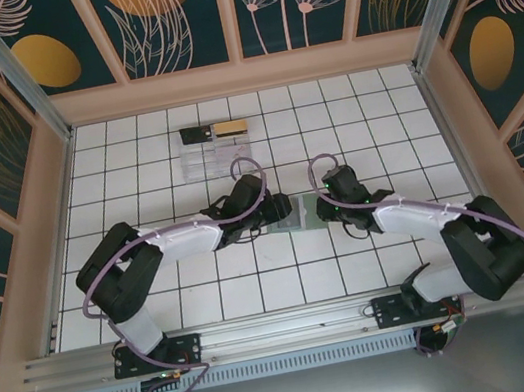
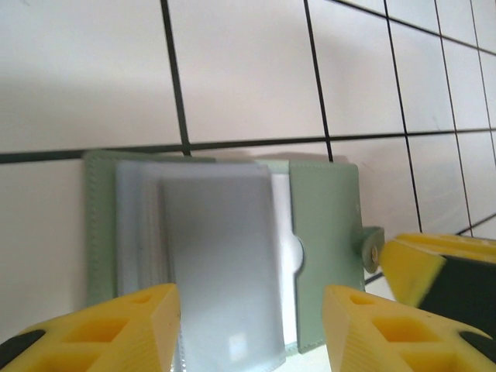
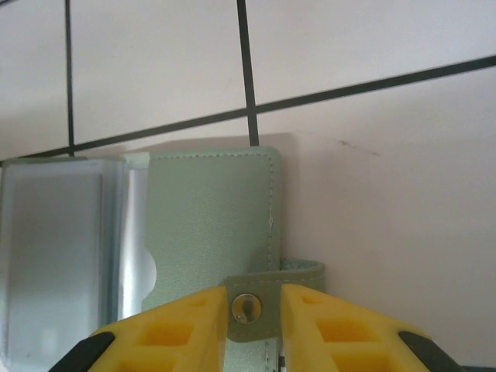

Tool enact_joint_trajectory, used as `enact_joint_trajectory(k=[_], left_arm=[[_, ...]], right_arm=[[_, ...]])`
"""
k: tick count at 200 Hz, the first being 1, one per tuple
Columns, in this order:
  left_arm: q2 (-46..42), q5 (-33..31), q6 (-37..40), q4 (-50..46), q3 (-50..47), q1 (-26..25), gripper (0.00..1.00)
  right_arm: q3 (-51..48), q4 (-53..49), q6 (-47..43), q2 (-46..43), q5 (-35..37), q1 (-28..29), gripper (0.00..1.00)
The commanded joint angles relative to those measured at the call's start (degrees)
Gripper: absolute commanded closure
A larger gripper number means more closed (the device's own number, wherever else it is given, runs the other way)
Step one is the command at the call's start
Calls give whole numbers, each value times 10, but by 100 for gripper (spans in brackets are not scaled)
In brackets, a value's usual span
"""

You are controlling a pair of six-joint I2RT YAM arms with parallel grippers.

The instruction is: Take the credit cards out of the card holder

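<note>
The green card holder (image 1: 288,217) lies open and flat on the white tiled table (image 1: 135,168), in the middle, right between the two hands. The right gripper (image 3: 253,319) is part open over the little snap tab (image 3: 248,308) at the holder's side edge. Its yellow fingers (image 3: 174,329) stand apart above the tab. The left gripper (image 2: 252,333) is open. Its two fingers stand wide apart at the near edge of the holder. A cloudy see-through sleeve (image 2: 221,263) sticks out into the gap between them. I cannot tell if a card is inside that sleeve. Far back on the table, a gold card (image 1: 230,127) sits at the clear box (image 1: 204,155), well apart from both hands
</note>
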Motion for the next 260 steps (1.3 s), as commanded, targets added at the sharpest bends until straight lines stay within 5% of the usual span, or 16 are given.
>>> enact_joint_trajectory(k=[1, 74, 260], left_arm=[[-4, -39, 7, -52, 18, -4, 48], [25, -27, 3, -63, 45, -10, 47], [65, 13, 1, -57, 57, -14, 48]], right_arm=[[3, -39, 18, -27, 41, -3, 72], [-26, 21, 27, 31, -8, -3, 66], [-28, 31, 24, 47, -20, -3, 71]])
